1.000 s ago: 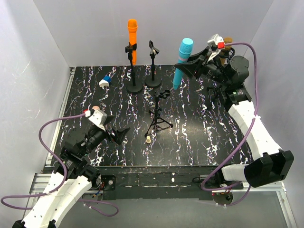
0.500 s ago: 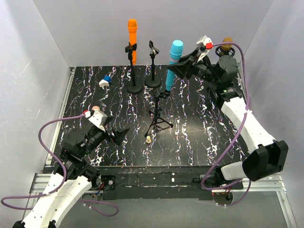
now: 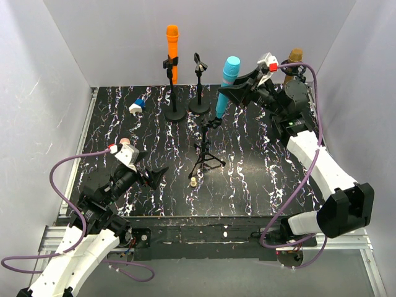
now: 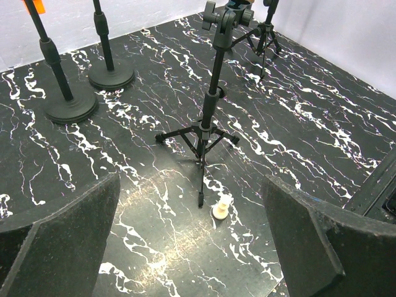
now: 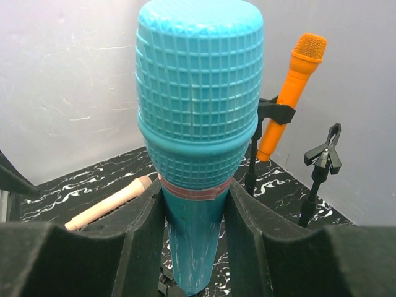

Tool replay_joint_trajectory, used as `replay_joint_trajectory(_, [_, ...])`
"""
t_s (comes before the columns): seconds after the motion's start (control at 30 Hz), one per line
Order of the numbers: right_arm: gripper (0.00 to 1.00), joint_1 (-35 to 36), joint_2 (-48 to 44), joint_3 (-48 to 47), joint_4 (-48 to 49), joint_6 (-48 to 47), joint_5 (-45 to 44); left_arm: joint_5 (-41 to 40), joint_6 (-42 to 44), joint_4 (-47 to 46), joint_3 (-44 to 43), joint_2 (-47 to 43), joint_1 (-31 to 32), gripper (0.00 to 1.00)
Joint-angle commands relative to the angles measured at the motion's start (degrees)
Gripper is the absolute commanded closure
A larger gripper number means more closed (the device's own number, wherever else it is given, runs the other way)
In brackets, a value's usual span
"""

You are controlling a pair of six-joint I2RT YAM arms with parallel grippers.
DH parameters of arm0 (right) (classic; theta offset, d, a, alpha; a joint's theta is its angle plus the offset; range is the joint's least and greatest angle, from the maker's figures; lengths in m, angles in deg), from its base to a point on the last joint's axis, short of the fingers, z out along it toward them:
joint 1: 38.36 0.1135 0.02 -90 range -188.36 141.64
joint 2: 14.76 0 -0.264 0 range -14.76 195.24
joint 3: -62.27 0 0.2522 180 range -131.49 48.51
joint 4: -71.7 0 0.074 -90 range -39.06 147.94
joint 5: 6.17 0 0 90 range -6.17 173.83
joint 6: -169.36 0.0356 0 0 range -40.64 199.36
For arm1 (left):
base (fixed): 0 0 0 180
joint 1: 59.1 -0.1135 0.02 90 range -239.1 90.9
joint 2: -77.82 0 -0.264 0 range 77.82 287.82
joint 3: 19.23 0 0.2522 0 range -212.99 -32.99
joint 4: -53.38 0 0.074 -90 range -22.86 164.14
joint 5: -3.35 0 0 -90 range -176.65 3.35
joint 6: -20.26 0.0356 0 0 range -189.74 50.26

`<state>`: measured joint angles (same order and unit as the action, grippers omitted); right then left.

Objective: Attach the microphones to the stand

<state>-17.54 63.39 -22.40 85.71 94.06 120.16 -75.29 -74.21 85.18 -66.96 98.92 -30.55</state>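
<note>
1. Since a second ago, my right arm (image 3: 322,164) has swung the blue microphone (image 3: 226,83) leftward. Its lower end now hangs just above the top of the tripod stand (image 3: 207,151).
2. My right gripper (image 5: 197,238) is clamped on that microphone's tapered body below the grille, one pad on each side. The microphone stands nearly upright, its head tipped slightly to the right.
3. That arm reaches in from the front right of the tripod, forearm raised and wrist turned toward it.
4. My left gripper (image 4: 189,247) has not moved. It sits low, in front and left of the tripod, jaws spread wide and holding nothing.
5. Behind and left of the tripod, the orange microphone (image 3: 172,52) is clipped upright in a round-base stand (image 3: 175,114).
6. Behind and right of the tripod, past my right arm, I see the brown microphone (image 3: 293,60).
7. Off to the tripod's left, the pink microphone (image 5: 108,205) lies flat on the table (image 3: 260,179).
8. Just beside the tripod's near foot sits a beige peg (image 4: 220,207).
</note>
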Motion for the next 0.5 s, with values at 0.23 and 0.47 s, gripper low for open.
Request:
replay_joint_trajectory(0.23, [0.99,0.9,-2.1,3.1,0.7,0.4,1.9,-0.3,0.6,0.8,0.1,-0.1,-0.2,0.02])
replay_joint_trajectory(0.47, [0.99,1.5,-3.0,3.5,0.5,-0.2,2.8,-0.3,0.8,0.8,0.1,-0.4,-0.2,0.02])
